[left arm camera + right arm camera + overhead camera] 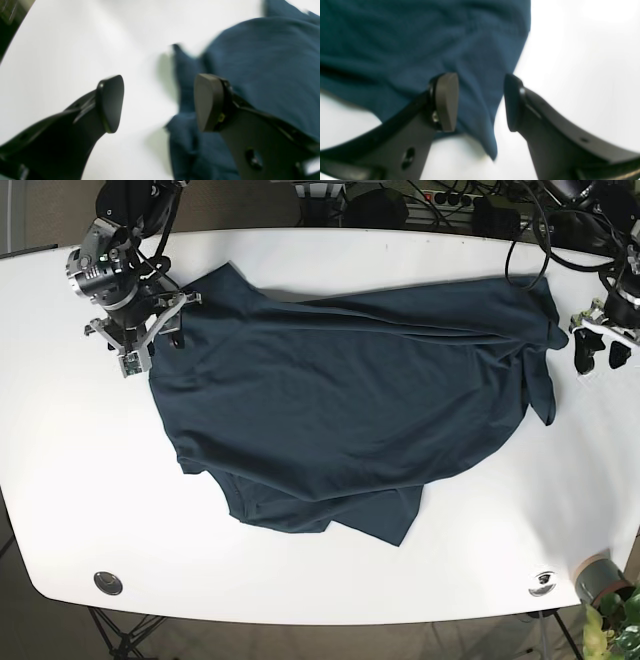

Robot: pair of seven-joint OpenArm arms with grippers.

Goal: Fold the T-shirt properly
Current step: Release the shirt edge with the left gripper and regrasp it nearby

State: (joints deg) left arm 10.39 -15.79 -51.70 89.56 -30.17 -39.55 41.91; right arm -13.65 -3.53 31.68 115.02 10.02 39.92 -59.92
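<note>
A dark teal T-shirt [340, 410] lies crumpled and spread across the white table [80, 510]. My right gripper [168, 330] is at the shirt's left edge; in the right wrist view [481, 102] it is open, its jaws straddling a fold of the shirt [475, 75] without gripping it. My left gripper [598, 352] is just off the shirt's right edge; in the left wrist view [158, 102] it is open, with a bunched corner of the shirt [186, 82] between the fingers and the body of the cloth [270, 62] behind the right finger.
Cables [560, 225] run along the table's back right edge. A round fitting [108, 582] sits at the front left and another [544, 580] at the front right. A plant [615, 625] stands beyond the front right corner.
</note>
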